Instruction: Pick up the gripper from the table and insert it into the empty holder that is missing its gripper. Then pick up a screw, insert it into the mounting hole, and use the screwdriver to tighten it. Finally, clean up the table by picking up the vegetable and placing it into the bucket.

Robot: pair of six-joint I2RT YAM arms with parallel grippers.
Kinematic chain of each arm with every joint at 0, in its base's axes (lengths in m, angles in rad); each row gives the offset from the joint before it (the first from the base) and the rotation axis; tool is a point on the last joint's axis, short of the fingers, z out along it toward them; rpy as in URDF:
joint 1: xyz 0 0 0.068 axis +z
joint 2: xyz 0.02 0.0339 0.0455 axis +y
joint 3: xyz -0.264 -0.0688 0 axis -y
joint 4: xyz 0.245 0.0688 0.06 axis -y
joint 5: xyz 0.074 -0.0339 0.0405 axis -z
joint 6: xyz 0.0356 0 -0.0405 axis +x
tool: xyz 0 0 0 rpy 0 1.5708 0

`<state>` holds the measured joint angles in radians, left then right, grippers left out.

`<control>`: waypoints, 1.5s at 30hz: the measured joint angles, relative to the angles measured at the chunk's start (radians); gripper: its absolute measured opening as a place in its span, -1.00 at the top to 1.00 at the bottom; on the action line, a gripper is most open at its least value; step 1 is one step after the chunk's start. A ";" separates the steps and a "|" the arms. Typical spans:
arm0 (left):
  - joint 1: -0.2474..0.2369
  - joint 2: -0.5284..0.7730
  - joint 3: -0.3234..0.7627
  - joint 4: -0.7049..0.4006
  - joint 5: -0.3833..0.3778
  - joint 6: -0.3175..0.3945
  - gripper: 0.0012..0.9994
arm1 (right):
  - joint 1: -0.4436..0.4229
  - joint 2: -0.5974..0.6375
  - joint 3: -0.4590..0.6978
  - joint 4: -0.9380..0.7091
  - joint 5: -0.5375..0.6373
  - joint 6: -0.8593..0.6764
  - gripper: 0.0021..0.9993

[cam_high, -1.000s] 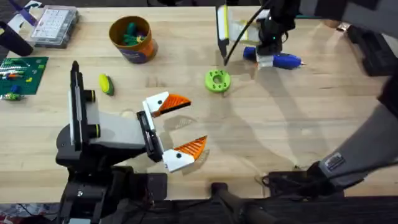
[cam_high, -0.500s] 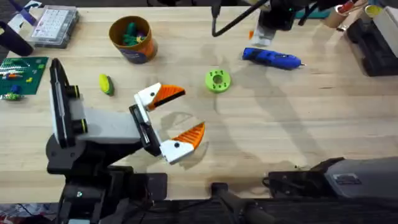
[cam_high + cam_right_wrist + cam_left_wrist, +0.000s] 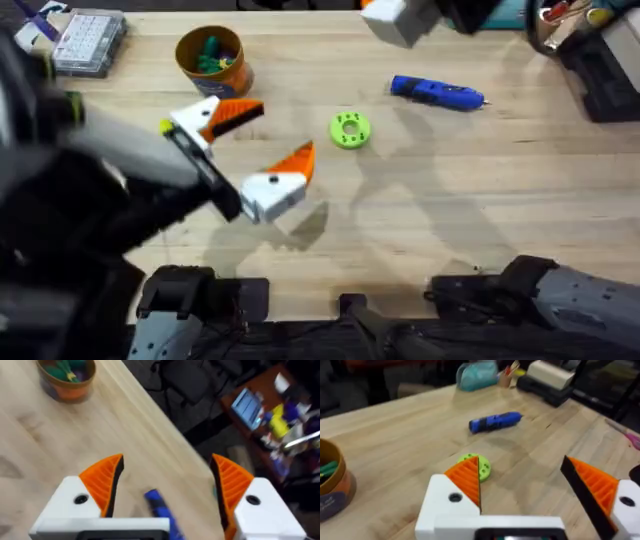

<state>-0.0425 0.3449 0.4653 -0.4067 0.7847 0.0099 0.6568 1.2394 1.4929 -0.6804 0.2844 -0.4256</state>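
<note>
Fingers of the left gripper [image 3: 258, 148] are spread wide apart with nothing held between them; the white blocks and orange ribbed pads [image 3: 468, 476] are seen above the counter [image 3: 480, 190], raised close under the overhead camera. Fingers of the right gripper [image 3: 167, 485] are likewise parted and empty, and are held over the far edge of the counter, where one white block is glimpsed at the top of the overhead view.

The screwdriver [image 3: 437, 92] is laid flat on the counter toward the far right, and its blue end [image 3: 159, 508] is seen between the right fingers in the right wrist view. The bucket [image 3: 212, 61] is stood upright at the far left, with green pieces inside it. The vegetable [image 3: 166, 127] is mostly hidden behind the left gripper, just in front of the bucket. A lime-green ring [image 3: 349, 129] is lain near the middle of the counter, between the bucket and the screwdriver. A clear compartment box [image 3: 88, 40] is set at the far left corner.
</note>
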 joint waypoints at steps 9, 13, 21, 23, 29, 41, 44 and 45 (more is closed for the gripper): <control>0.000 0.359 0.294 -0.278 -0.127 0.085 -0.97 | -0.072 -0.144 -0.003 -0.255 0.043 0.342 -0.99; 0.000 0.467 0.420 -0.400 -0.221 0.109 -0.97 | -0.151 -0.246 -0.077 -0.284 0.030 0.432 -0.99; 0.009 0.589 0.606 -0.625 -0.429 0.209 -0.97 | -0.205 -0.446 -0.392 -0.191 -0.017 0.518 -0.99; 0.030 0.609 0.622 -0.630 -0.457 0.221 -0.97 | -0.205 -0.474 -0.444 -0.186 -0.020 0.527 -0.99; 0.065 0.650 0.627 -0.631 -0.496 0.234 -0.97 | -0.205 -0.489 -0.506 -0.197 -0.023 0.535 -0.99; 0.074 0.656 0.627 -0.638 -0.533 0.203 -0.97 | -0.205 -0.489 -0.507 -0.211 -0.024 0.535 -0.99; 0.120 0.656 0.627 -0.653 -0.573 0.166 -0.97 | -0.205 -0.489 -0.507 -0.211 -0.024 0.535 -0.99; 0.146 0.657 0.627 -0.660 -0.586 0.157 -0.97 | -0.205 -0.489 -0.507 -0.211 -0.024 0.535 -0.99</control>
<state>0.1033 1.0023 1.0927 -1.0669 0.1984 0.1664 0.4519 0.7506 0.9859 -0.8911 0.2604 0.1093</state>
